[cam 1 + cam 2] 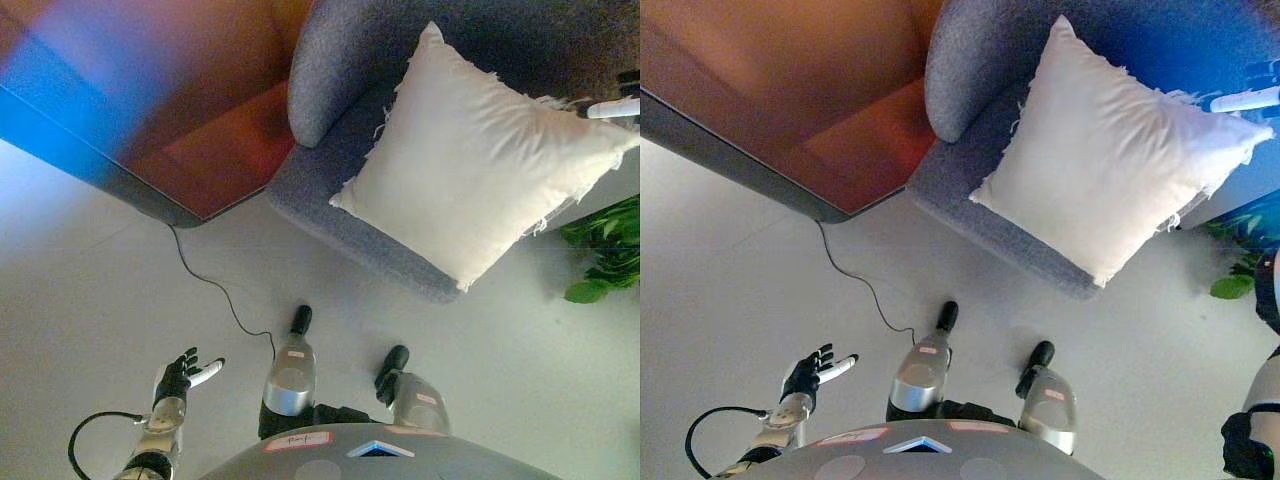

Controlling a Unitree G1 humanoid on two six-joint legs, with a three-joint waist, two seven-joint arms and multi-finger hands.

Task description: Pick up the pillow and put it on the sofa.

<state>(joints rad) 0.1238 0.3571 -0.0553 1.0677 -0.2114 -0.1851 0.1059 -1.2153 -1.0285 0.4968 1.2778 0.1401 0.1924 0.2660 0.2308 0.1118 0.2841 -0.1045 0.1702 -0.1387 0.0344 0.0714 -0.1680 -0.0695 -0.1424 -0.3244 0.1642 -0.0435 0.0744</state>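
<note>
A cream-white square pillow [480, 165] with frayed edges is tilted up over the seat of the grey sofa [330, 70], its lower corner reaching over the seat's front edge. My right hand [615, 105] shows only at the far right edge, by the pillow's right corner, with a white-tipped finger stretched straight; the remainder of the hand is cut off by the frame. My left hand [183, 375] hangs low at the lower left above the floor, open and empty, far from the pillow.
A brown wooden piece of furniture [200, 110] stands left of the sofa's rounded armrest [320, 100]. A green plant [610, 255] stands to the right of the sofa. Pale floor [100, 260] lies in front of the sofa.
</note>
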